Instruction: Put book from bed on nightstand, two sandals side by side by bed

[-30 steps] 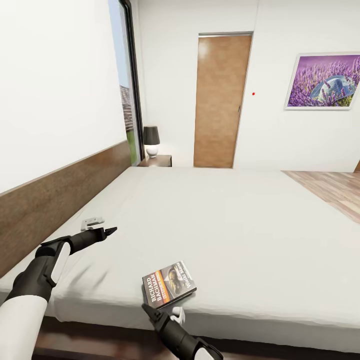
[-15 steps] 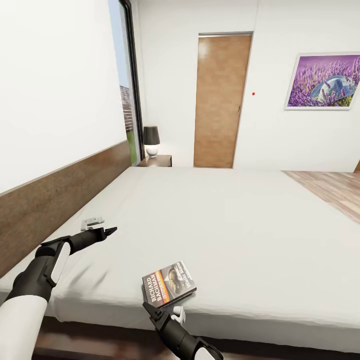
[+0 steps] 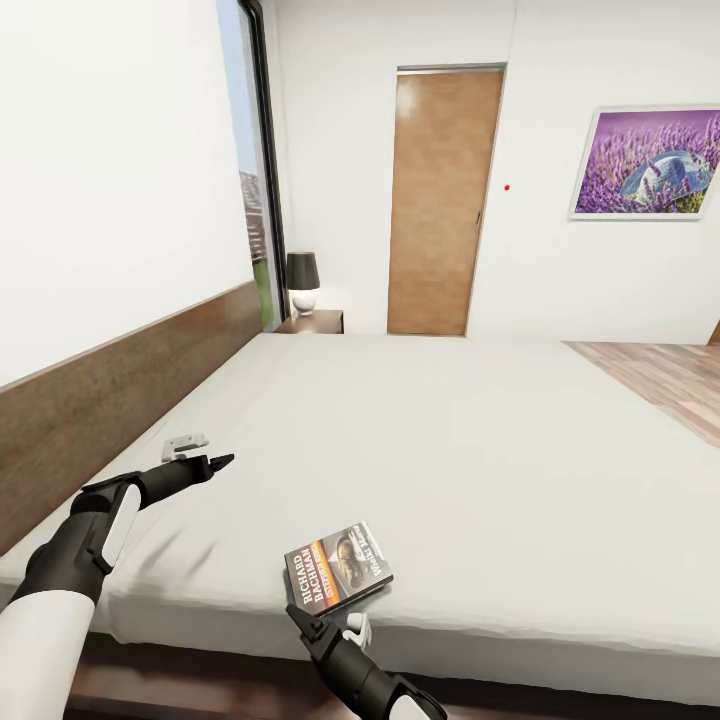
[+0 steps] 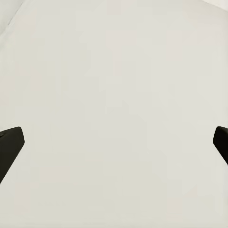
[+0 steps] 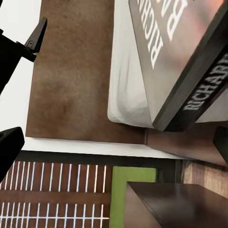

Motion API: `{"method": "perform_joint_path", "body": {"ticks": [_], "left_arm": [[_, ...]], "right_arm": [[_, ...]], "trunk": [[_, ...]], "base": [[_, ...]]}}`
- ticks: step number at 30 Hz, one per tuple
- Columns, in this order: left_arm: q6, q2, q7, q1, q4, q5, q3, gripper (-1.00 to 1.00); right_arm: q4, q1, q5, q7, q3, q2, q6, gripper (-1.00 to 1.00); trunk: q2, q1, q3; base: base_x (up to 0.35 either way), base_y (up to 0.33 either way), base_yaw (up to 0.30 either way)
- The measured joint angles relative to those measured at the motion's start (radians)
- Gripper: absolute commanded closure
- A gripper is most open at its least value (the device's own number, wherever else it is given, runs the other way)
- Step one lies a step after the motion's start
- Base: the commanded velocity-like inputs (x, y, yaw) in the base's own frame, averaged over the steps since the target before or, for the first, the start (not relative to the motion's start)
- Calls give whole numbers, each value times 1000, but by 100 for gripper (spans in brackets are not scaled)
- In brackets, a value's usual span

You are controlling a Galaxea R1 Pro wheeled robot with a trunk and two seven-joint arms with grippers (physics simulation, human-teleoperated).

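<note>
in the head view, the bed [image 3: 450, 440] is stretching away from the robot, its pale mattress taking up most of the scene and its dark headboard [image 3: 110, 400] running along the wall on the robot's left. the book [image 3: 338, 567] is lying flat on the mattress right at the bed's near edge, cover up, with a little white piece of the right gripper's wrist showing just beside it at the bed's rim. the right gripper [image 3: 302, 618] is reaching up from below the bed's near edge, its tip hanging close to the book's near corner; from here i cannot tell how far its fingers are spread. the left gripper [image 3: 218, 462] is hovering over the mattress near the headboard side, pointing across the bed, with a small grey piece of the left arm's wrist showing just beyond it. past the bed's far corner a nightstand [image 3: 312, 322] is standing with a lamp [image 3: 303, 281] on it, next to a brown door [image 3: 438, 200]; a lavender picture [image 3: 648, 163] is hanging on the wall.

in the left wrist view, the left gripper's two dark fingers [image 4: 9, 145] are showing far apart at the edges, wide and holding nothing, over bare mattress.

in the right wrist view, the book [image 5: 183, 61] is jutting past the mattress corner, its spine facing the camera, and the right gripper's fingers [image 5: 12, 54] are standing wide apart, gripping nothing.
</note>
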Motion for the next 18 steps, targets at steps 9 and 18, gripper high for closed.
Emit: {"method": "perform_joint_path", "body": {"ticks": [9, 18], "left_arm": [[0, 0, 0, 0, 1, 0, 0, -100], [0, 0, 0, 0, 0, 0, 0, -100]], "right_arm": [[1, 0, -14, -1, -2, 0, 0, -100], [4, 0, -27, -1, -11, 0, -1, -100]], "trunk": [[0, 0, 0], [0, 0, 0]], "base": [[0, 0, 0], [0, 0, 0]]}}
